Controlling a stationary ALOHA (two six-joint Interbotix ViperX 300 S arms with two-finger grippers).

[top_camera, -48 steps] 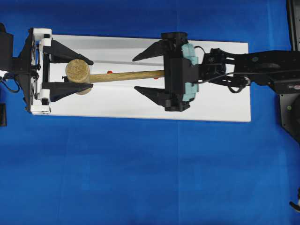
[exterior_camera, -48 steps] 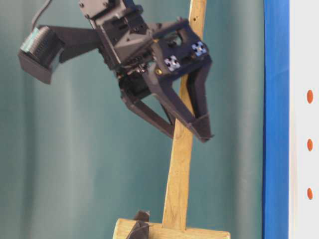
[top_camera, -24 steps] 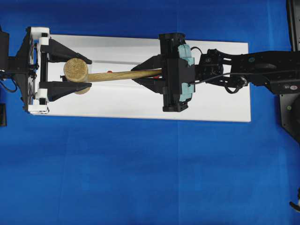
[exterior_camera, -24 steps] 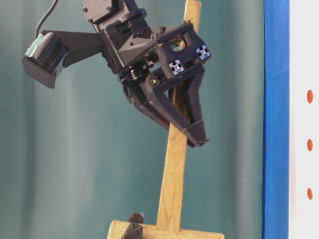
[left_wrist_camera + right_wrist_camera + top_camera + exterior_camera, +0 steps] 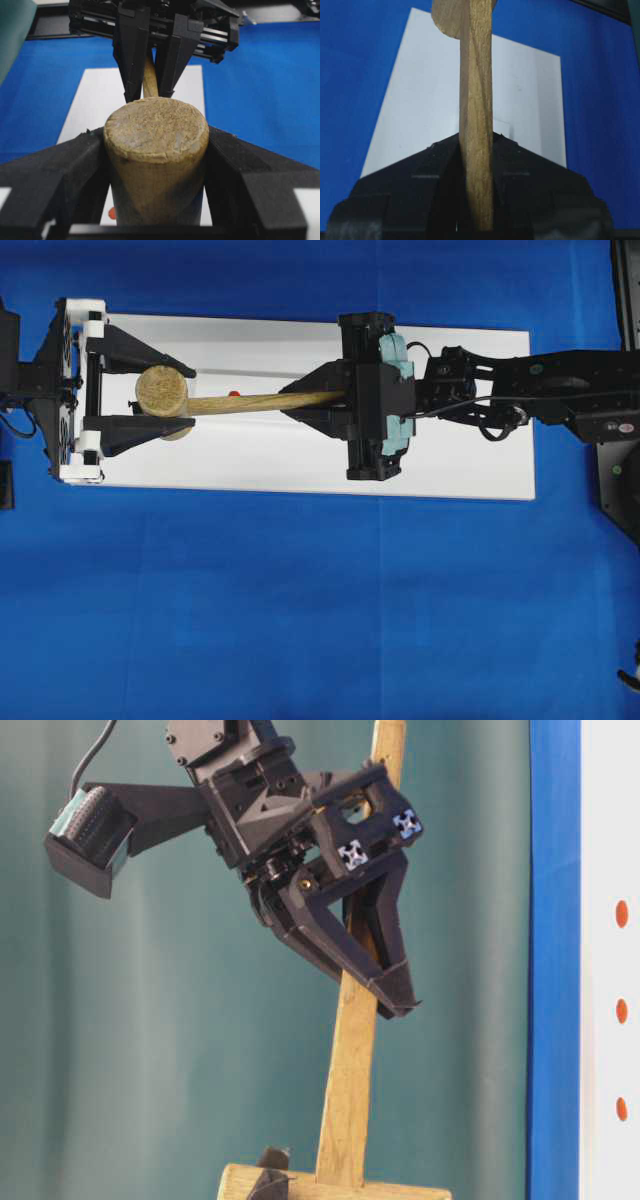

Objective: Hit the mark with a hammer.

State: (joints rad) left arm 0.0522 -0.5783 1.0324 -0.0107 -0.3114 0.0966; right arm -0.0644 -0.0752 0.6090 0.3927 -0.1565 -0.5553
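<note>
Blue cloth [image 5: 300, 620] covers the bench, with a white board [image 5: 460, 455] laid along its far half. Right gripper [image 5: 300, 400] reaches in from the board's right end, fingers clenched on the handle of the hammer [image 5: 250, 402] partway along its length; the right wrist view shows the flat handle pinched between both pads. Left gripper [image 5: 150, 392] sits at the board's left end, grasping the hammer's cylindrical head from both sides. The hammer hangs above the board's far-left part, held at both ends. Small red mark [image 5: 233, 393] shows on the board just beside the handle; it is one of three red dots [image 5: 621, 1010] that line up in the table-level view. Risk, as judged: if the left fingers stay on the head when the right arm swings, the handle may twist or slip in the thin right-hand pinch. Nothing else stands between head and mark.
</note>
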